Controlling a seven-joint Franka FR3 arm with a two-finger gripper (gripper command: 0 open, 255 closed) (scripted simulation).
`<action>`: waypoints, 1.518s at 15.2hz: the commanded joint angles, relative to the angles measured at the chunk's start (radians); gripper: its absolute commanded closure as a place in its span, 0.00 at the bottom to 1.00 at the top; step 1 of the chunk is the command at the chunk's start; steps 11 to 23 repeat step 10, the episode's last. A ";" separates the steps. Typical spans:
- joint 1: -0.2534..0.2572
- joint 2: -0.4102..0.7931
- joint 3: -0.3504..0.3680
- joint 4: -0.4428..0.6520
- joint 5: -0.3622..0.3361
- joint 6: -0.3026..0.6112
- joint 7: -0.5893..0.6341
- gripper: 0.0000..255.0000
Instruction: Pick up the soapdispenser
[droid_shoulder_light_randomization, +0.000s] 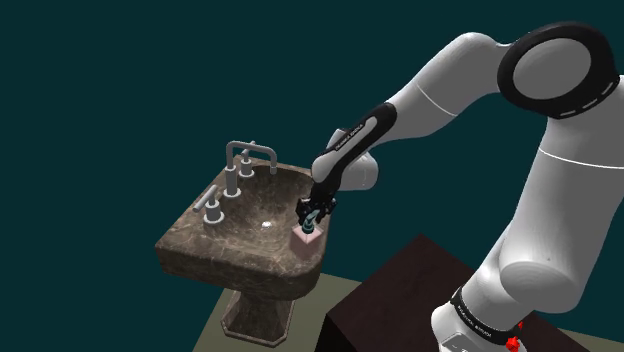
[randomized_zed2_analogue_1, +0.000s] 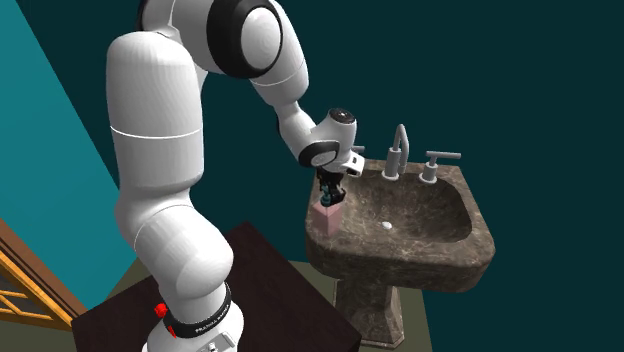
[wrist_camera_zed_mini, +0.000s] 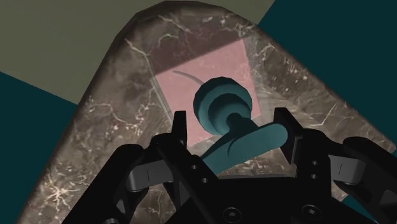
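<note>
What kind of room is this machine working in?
Most likely a bathroom. There is a brown marbled pedestal sink, a grey two-handled faucet at its back, and a pink soap dispenser with a teal pump standing on the sink's rim.

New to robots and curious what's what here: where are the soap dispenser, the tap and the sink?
soap dispenser (droid_shoulder_light_randomization: 306, 238), shoulder view, on its pink body
tap (droid_shoulder_light_randomization: 252, 148), shoulder view, on the arched spout
sink (randomized_zed2_analogue_1: 400, 265), second exterior view, on the front wall

Spout end (wrist_camera_zed_mini: 272, 135) (teal) behind fingers (wrist_camera_zed_mini: 291, 132)
</note>
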 joint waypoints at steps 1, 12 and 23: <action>0.005 -0.029 -0.009 -0.004 -0.018 -0.024 0.019 1.00; 0.013 -0.126 -0.030 -0.009 -0.083 -0.114 0.082 1.00; 0.013 -0.126 -0.030 -0.009 -0.083 -0.114 0.082 1.00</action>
